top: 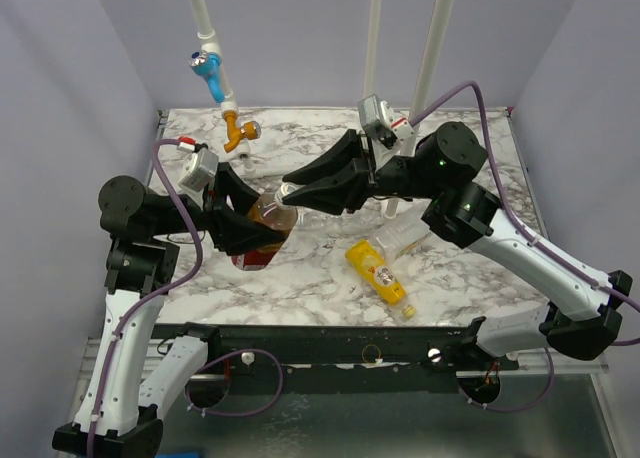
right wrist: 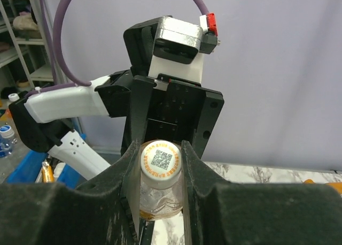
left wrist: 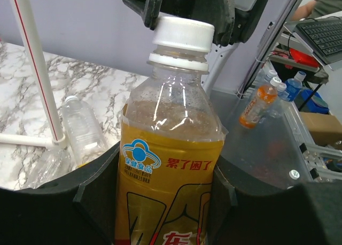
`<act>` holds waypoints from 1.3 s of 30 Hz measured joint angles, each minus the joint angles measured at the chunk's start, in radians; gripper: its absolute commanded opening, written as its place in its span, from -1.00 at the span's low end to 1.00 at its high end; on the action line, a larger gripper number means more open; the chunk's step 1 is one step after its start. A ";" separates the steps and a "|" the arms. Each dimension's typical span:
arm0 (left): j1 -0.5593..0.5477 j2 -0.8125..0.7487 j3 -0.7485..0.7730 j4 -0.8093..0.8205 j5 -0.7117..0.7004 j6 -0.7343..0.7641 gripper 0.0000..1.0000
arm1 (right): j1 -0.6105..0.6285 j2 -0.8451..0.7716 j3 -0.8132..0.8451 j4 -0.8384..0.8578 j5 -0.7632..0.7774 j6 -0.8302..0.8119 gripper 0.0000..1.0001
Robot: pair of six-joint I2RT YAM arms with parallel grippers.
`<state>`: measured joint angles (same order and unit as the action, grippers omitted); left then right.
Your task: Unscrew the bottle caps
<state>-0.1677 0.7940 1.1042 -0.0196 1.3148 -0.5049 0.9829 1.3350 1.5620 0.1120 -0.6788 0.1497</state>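
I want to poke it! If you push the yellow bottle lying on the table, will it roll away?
Probably. The yellow bottle lies on its side on the smooth marble table and looks round, so a sideways push would likely roll it. It seems thin plastic, so probably light, and it might dent if squeezed.

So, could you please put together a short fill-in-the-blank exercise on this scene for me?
The left tool grips the bottle while the right tool is shut on its ____ cap. The cap's top bears a printed ____ code. The tap handle above the table is ____.
Missing words: white; QR; blue.
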 measured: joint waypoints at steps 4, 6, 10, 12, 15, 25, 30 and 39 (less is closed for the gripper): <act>0.002 0.001 0.000 0.000 -0.005 -0.006 -0.62 | 0.003 0.000 0.000 -0.005 0.044 -0.002 0.28; 0.005 0.001 -0.001 -0.004 -0.025 -0.001 -0.62 | 0.011 0.001 0.002 -0.011 0.114 0.000 0.68; 0.007 0.000 -0.014 -0.020 -0.086 0.037 -0.62 | 0.017 0.027 0.064 -0.044 0.238 0.011 0.78; 0.008 -0.003 -0.019 -0.025 -0.122 0.059 -0.62 | 0.017 0.043 0.098 -0.058 0.302 0.021 0.77; 0.009 -0.006 -0.031 -0.030 -0.187 0.103 -0.62 | 0.017 0.057 0.123 -0.086 0.370 0.045 0.66; 0.009 -0.020 -0.053 -0.032 -0.355 0.215 -0.62 | 0.018 0.145 0.186 -0.187 0.462 0.109 0.25; 0.009 -0.019 -0.056 -0.032 -0.387 0.236 -0.62 | 0.018 0.156 0.186 -0.206 0.467 0.119 -0.05; 0.009 -0.014 -0.061 -0.034 -0.394 0.237 -0.63 | 0.018 0.153 0.176 -0.200 0.479 0.119 -0.76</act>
<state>-0.1589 0.7795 1.0431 -0.0536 0.9207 -0.2684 1.0004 1.4876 1.7382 -0.0879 -0.1997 0.2687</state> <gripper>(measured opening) 0.532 0.339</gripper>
